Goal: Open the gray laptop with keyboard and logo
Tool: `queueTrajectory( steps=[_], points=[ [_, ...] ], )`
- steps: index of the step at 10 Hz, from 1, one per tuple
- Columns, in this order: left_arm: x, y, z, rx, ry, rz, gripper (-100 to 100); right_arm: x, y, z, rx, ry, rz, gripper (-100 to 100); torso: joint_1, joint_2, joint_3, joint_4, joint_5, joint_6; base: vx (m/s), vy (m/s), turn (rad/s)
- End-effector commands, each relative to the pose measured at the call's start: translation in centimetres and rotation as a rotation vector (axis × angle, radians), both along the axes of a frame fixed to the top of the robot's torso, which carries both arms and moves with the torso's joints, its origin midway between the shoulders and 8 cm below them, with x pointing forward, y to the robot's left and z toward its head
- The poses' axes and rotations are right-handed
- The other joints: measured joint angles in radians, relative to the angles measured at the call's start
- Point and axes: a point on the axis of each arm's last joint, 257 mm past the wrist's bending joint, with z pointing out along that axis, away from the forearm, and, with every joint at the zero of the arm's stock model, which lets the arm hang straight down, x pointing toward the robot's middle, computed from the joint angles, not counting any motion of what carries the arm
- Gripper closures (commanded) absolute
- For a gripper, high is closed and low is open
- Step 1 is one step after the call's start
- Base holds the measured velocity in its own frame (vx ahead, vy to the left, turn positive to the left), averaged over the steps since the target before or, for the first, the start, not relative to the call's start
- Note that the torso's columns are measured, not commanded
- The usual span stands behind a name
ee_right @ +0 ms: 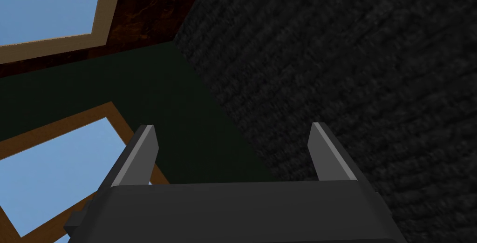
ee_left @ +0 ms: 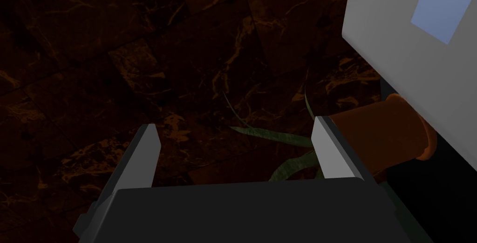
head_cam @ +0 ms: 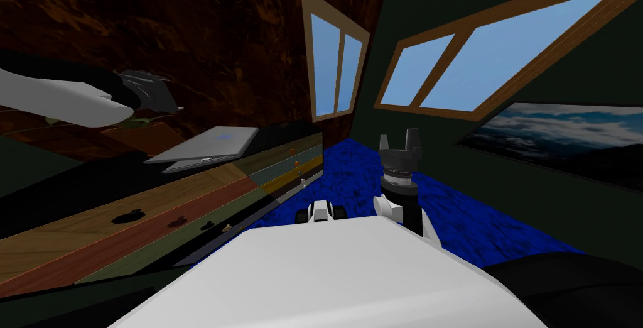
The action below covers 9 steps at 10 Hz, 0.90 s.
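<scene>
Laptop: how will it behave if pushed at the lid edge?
Laptop looks thin and rigid, so the lid probably lifts as one stiff slab. Its smooth grey shell may slip in the left gripper. Lying loose on the dresser, it might slide instead of opening.

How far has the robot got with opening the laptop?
Nothing looks done: the grey laptop lies shut, or nearly, on the long cabinet. In hand: the left gripper, open, hovers beside it near a potted plant. Left: catch the lid and lift it. The right gripper is open, idle.

Grey laptop (head_cam: 207, 145) with pale blue logo (head_cam: 223, 134), rust-orange pot (ee_left: 386, 133), mottled blue floor (head_cam: 367, 176)
</scene>
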Motion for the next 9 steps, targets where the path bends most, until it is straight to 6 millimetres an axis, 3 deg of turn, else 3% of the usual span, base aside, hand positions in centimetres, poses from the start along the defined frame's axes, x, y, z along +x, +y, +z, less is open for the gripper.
queueTrajectory(
  steps=[1, 8, 9],
  points=[
    [-0.5, -1.4, 1.5, -0.001, -0.001, -0.005, -100, 0.0, 0.0, 0.0, 0.0, 0.0, 0.0, 0, -0.001, 0.001, 0.001, 0.0, -0.001, 0.0, 0.024, 0.038, 0.021],
    [-1.1, -3.1, 3.1, 0.001, 0.001, -0.01, -100, 0.0, 0.0, 0.0, 0.0, 0.0, 0.0, 0, -0.001, 0.001, 0.0, 0.0, 0.0, 0.0, 0.016, 0.024, 0.009],
    [-1.5, -4.2, 4.0, 0.002, 0.004, -0.012, -100, 0.0, 0.0, 0.0, 0.0, 0.0, 0.0, 0, -0.001, 0.001, 0.001, 0.0, 0.0, 0.0, 0.025, 0.025, 0.029]
  ],
)
